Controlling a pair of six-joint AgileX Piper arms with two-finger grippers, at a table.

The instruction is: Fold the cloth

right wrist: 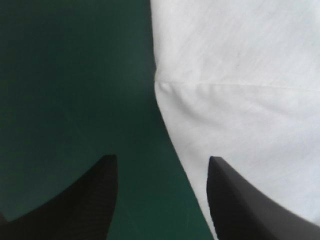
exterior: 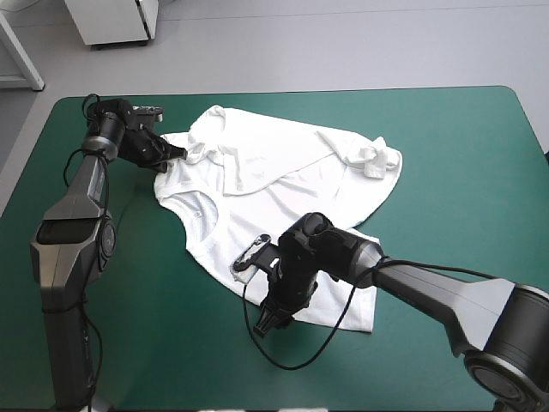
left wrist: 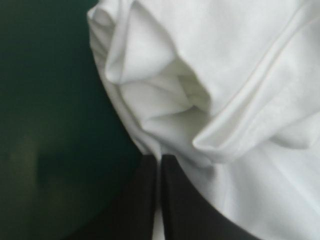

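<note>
The T-shirt (exterior: 274, 197) lies near the middle of the surface (exterior: 446, 137). Its near half is spread fairly flat. The far half is rumpled, with a flap turned over on itself and a knot of cloth bunched at the far right.

My left gripper (exterior: 176, 153) is at the shirt's far-left corner. Its fingers are pressed almost together with a thin sliver of white between them, so I read it as pinching that corner. The wrist view shows thick rolled folds just ahead of the tips. I judge this hold is there to anchor the corner, or to draw it outward so the creases pull flat.

My right gripper (exterior: 273, 322) sits low at the shirt's near edge with its fingers about half open. In its own view the cloth's edge runs between them, with one finger over white and the other over bare teal-green cover. That looks like a line-up for gripping the edge, with nothing gripped yet.

For room, the cover is bare and wide to the right and along the near side. The left side is open too, beyond the pinched corner. The far edge is nearest the shirt, so I would pull outward and toward me, not away. I would also watch that the rumpled flap doesn't drag along.
</note>
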